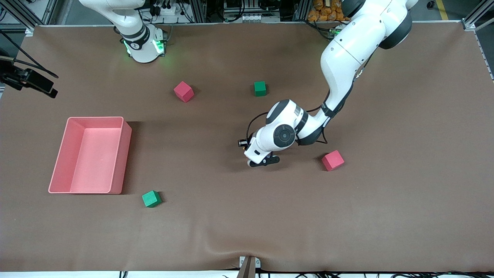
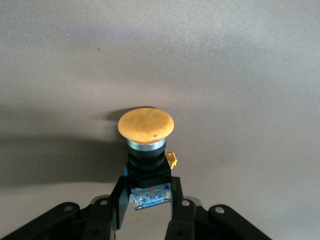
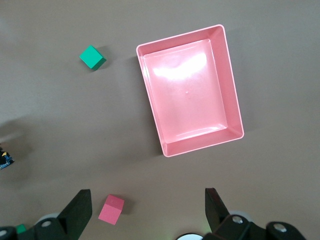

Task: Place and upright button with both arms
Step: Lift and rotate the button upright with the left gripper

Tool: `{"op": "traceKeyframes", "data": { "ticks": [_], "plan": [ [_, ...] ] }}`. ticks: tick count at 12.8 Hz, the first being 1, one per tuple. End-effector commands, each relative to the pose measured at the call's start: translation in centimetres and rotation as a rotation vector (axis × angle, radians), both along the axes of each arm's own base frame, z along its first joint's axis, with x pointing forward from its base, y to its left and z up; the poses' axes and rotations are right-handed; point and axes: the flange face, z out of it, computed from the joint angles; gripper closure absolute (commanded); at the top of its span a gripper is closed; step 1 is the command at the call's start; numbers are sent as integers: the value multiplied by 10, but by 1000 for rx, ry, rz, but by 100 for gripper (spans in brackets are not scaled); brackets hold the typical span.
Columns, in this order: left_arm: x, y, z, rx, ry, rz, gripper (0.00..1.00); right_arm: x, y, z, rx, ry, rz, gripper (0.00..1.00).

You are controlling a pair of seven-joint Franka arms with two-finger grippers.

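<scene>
The button (image 2: 146, 150) is clamped at its black body between the fingers (image 2: 119, 200) of the left gripper (image 1: 264, 161), low over the brown table (image 1: 247, 216) near its middle, beside a pink cube (image 1: 332, 160). In the left wrist view its long axis runs straight out from the gripper, orange cap away from the wrist, with a small yellow tab at one side. A bluish label shows at its base, but no writing on it can be read. In the front view the button is hidden under the left wrist, so its tilt against the table cannot be told. The right gripper (image 3: 147, 210) waits high over the table with its fingers apart, looking down on the pink tray (image 3: 232, 95) and a green cube (image 3: 92, 57); the front view cuts it off.
</scene>
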Motion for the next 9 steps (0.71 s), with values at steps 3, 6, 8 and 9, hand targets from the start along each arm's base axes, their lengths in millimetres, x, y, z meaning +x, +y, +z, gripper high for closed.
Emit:
{"op": "traceKeyframes", "data": {
  "ticks": [3, 6, 8, 9],
  "plan": [
    [0, -14, 41, 53, -64, 71, 100, -4, -3, 0, 23, 5, 5, 0],
    [-11, -29, 64, 146, -192, 58, 100, -4, -3, 0, 23, 6, 3, 0],
    [-19, -40, 70, 232, -306, 75, 100, -4, -3, 0, 23, 8, 2, 0],
    [-25, -47, 71, 270, -361, 97, 100, -4, -3, 0, 23, 8, 2, 0]
  ]
}}
